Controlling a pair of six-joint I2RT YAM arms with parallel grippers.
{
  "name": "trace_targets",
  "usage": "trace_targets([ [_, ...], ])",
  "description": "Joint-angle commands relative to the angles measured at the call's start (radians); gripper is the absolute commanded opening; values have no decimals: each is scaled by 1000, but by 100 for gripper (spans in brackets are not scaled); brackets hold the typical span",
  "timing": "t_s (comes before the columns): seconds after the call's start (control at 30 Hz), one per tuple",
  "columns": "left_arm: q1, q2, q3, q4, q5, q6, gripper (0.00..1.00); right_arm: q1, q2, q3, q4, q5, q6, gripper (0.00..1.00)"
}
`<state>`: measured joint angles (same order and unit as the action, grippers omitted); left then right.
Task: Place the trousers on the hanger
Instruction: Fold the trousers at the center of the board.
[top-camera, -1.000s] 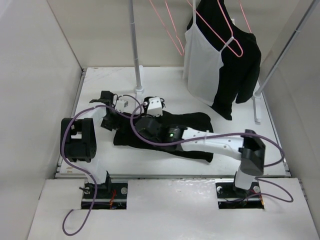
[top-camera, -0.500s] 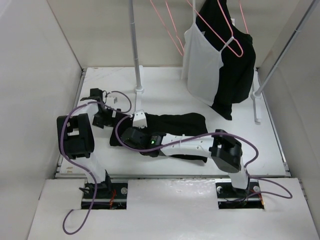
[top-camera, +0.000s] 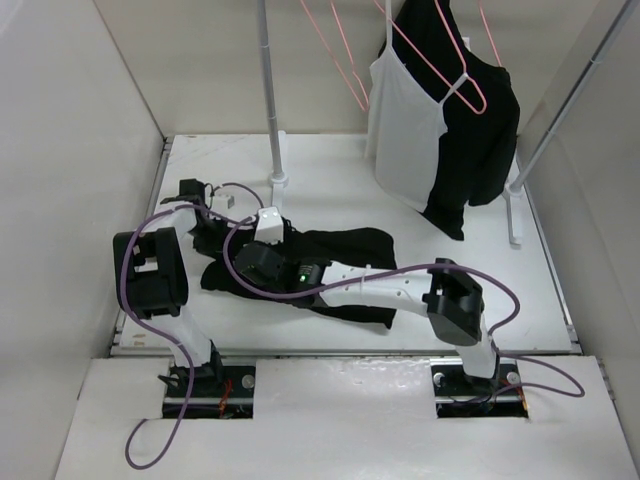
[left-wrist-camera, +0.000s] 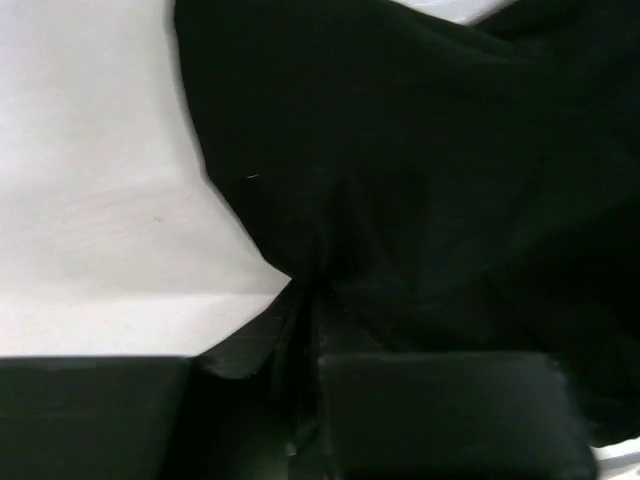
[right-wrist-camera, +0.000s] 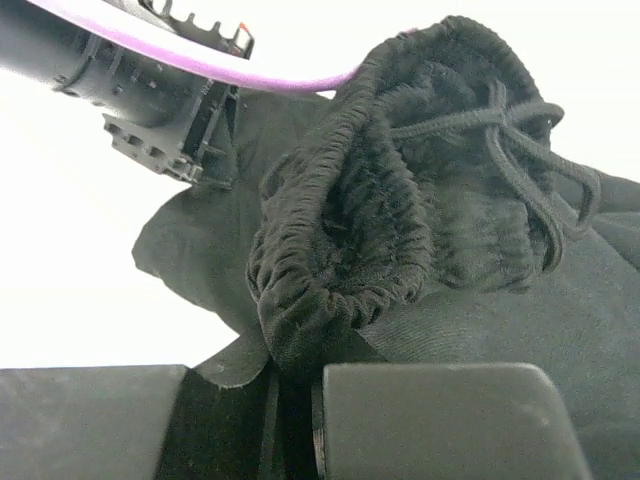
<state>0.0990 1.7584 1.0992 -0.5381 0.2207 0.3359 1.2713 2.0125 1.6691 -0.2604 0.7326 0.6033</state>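
The black trousers (top-camera: 350, 250) lie crumpled across the middle of the table. My left gripper (top-camera: 210, 240) sits at their left end. In the left wrist view it (left-wrist-camera: 305, 300) is shut on a fold of the black trousers fabric (left-wrist-camera: 450, 180). My right gripper (top-camera: 240, 258) is just beside it. The right wrist view shows it (right-wrist-camera: 295, 350) shut on the gathered elastic waistband (right-wrist-camera: 340, 260), with the drawstring knot (right-wrist-camera: 520, 140) behind. An empty pink hanger (top-camera: 343, 65) hangs from the rail at the back, well away from both grippers.
A rack pole (top-camera: 268, 110) stands behind the arms and a slanted pole (top-camera: 565, 105) at the right. A white camisole (top-camera: 405, 140) and a black top (top-camera: 485, 130) hang on another pink hanger (top-camera: 458, 78). A wall (top-camera: 70, 170) closes in the left side. The left arm's wrist (right-wrist-camera: 150, 95) is close to my right gripper.
The left gripper has shut on the trousers' left end. The right arm has swung left and nearer, dragging the waistband and the trousers leftward on the table.
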Motion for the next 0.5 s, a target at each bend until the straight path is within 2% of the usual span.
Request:
trace_targets([
  [0.0, -5, 22, -45, -31, 46, 6, 0, 8, -17, 66, 118, -6, -13, 1],
  [0.1, -5, 12, -45, -31, 81, 6, 0, 8, -17, 113, 156, 7, -45, 1],
  [0.2, -5, 1, -45, -31, 91, 6, 0, 8, 34, 144, 184, -47, -98, 1],
  [0.3, -5, 1, -26, -43, 91, 17, 0, 8, 106, 182, 184, -165, -109, 1],
  [0.37, -5, 1, -15, -43, 91, 17, 0, 8, 144, 213, 184, -247, -109, 5],
  [0.4, -5, 1, -15, -43, 91, 17, 0, 8, 159, 213, 184, -262, -123, 13],
  [0.47, -5, 1, 8, -52, 91, 17, 0, 8, 170, 213, 184, -271, -123, 36],
])
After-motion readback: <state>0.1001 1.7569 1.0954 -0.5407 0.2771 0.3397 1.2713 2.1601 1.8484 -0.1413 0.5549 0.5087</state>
